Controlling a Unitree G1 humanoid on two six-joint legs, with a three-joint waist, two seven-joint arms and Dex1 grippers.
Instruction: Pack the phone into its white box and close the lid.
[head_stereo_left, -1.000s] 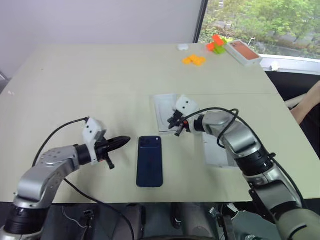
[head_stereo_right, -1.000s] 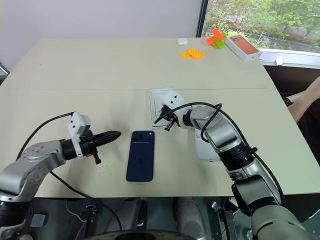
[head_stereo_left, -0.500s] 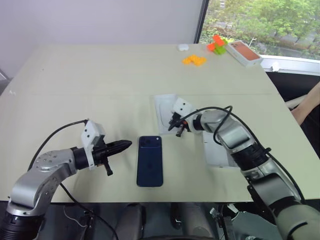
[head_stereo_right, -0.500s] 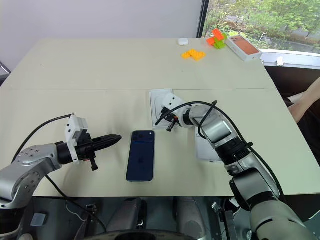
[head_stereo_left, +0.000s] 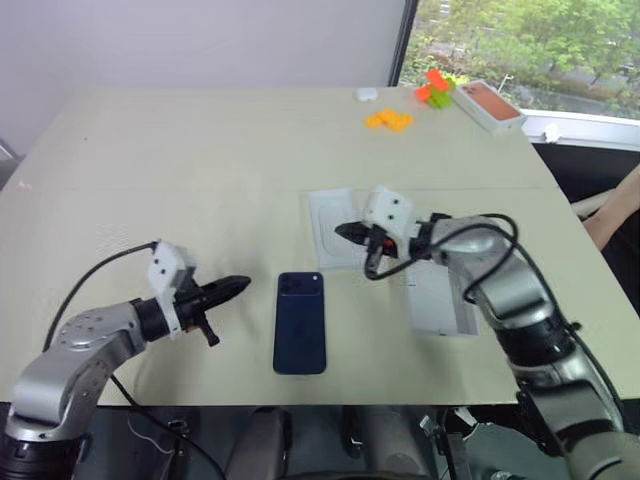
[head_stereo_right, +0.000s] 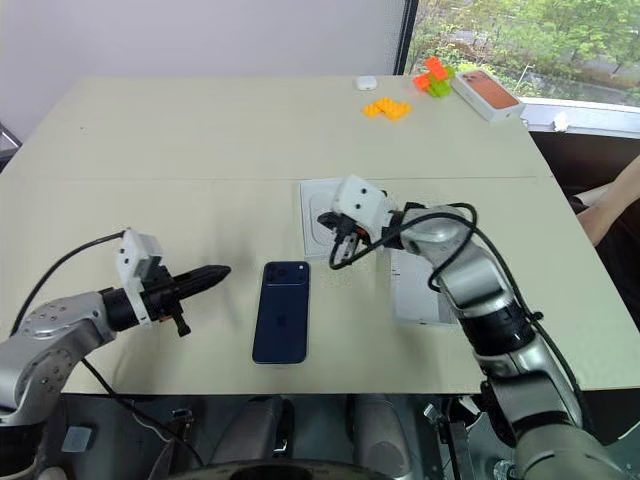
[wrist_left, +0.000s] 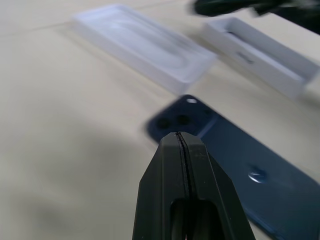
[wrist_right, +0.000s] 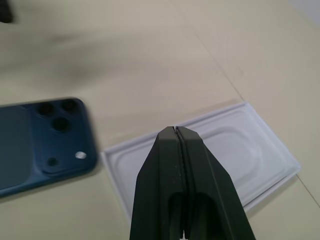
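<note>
Lying back-up on the tabletop (head_stereo_left: 200, 160), the phone (head_stereo_left: 300, 322) is at six o'clock from the insert (head_stereo_left: 332, 226). The right arm partly hides the white box (head_stereo_left: 440, 305). Both fingers pairs, left (head_stereo_left: 236, 287) and right (head_stereo_left: 346, 231), are pressed together, empty.

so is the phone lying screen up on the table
No, the phone lies back side up on the table, with its camera cluster and back logo facing upward.
</note>
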